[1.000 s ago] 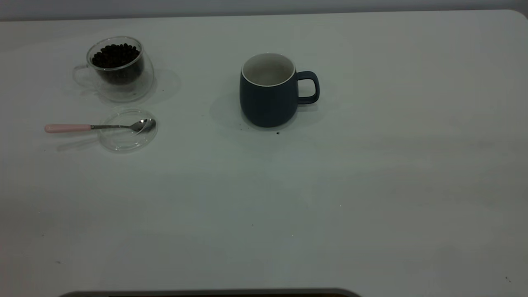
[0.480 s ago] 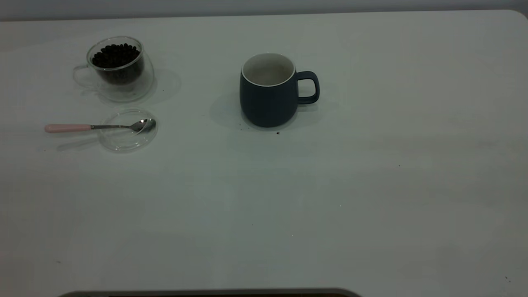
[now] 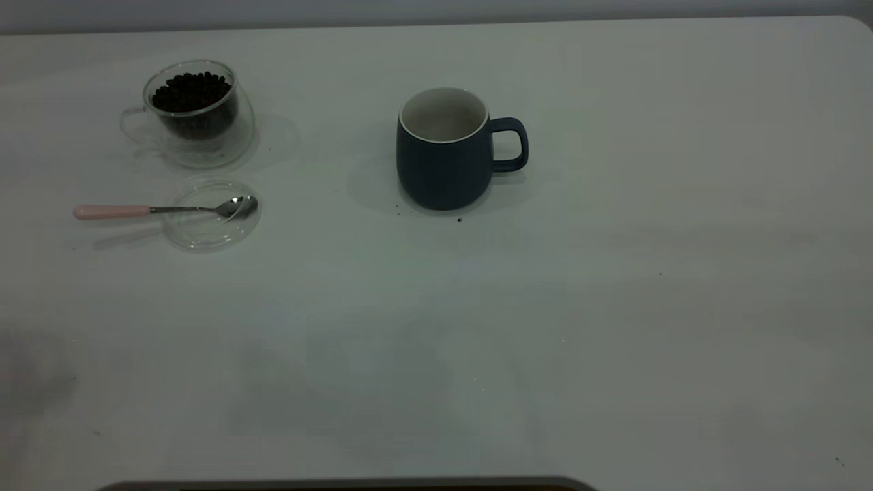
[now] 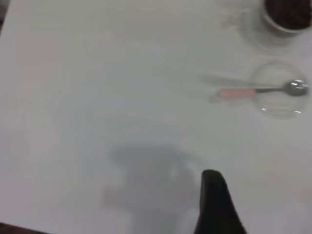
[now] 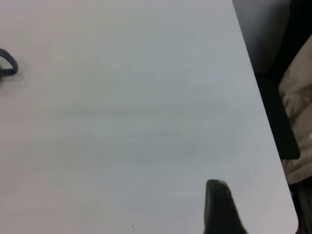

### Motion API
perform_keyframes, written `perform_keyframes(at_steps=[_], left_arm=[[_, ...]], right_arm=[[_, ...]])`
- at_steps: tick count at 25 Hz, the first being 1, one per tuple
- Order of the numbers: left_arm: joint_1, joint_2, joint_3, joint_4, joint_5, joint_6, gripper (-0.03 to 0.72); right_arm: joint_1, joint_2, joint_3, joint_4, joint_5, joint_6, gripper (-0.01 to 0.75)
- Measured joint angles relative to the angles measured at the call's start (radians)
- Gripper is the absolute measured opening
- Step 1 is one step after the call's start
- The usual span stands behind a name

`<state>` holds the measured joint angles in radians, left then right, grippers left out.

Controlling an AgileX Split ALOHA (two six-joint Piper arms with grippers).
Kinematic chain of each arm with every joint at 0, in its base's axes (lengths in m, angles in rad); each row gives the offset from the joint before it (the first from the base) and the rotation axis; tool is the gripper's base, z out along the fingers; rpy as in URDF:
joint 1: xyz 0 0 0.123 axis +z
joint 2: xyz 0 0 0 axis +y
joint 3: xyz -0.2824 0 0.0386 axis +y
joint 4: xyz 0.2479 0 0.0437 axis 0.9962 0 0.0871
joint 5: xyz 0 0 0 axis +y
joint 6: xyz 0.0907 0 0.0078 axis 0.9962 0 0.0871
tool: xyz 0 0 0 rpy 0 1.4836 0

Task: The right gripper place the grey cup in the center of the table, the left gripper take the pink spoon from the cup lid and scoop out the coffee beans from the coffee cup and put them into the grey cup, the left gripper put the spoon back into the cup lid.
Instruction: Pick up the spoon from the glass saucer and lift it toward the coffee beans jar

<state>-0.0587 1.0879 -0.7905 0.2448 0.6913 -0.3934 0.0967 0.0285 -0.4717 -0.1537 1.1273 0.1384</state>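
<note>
The grey cup [image 3: 445, 149] stands upright near the middle of the table [image 3: 614, 307], handle toward the right arm's side, nothing inside that can be seen. Well apart from it, on the left arm's side, the glass cup [image 3: 196, 112] holds the beans [image 3: 191, 91]. Just in front of it lies the lid [image 3: 211, 215], with the spoon [image 3: 164, 209] resting across it, bowl on the lid and pink handle sticking out over the table. In each wrist view only one dark finger tip shows, left [image 4: 217, 204] and right [image 5: 220, 207], above bare table; whether either pair is apart or together cannot be told.
</note>
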Motion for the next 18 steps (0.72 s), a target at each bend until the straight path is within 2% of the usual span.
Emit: perform_keyframes(at_steps=[4,9,14,18], left_arm=[[0.086,0.248,-0.125,0.0,0.0,0.0,0.517],[0.264,0.577,-0.272,-0.114,0.019,0.085,0.517],[0.459,0.882,-0.456,-0.359,0.173,0.375,0.517],[0.588,1.015,-0.517,-0.646,0.189,0.705,0.517]], right_arm=[[0.0,0.0,0.0,0.0,0.0,0.0,0.463],[0.0,-0.001,0.0,0.0,0.0,0.0,0.463],[0.0,-0.001,0.0,0.0,0.0,0.0,0.463],[0.0,-0.001,0.0,0.0,0.0,0.0,0.463]])
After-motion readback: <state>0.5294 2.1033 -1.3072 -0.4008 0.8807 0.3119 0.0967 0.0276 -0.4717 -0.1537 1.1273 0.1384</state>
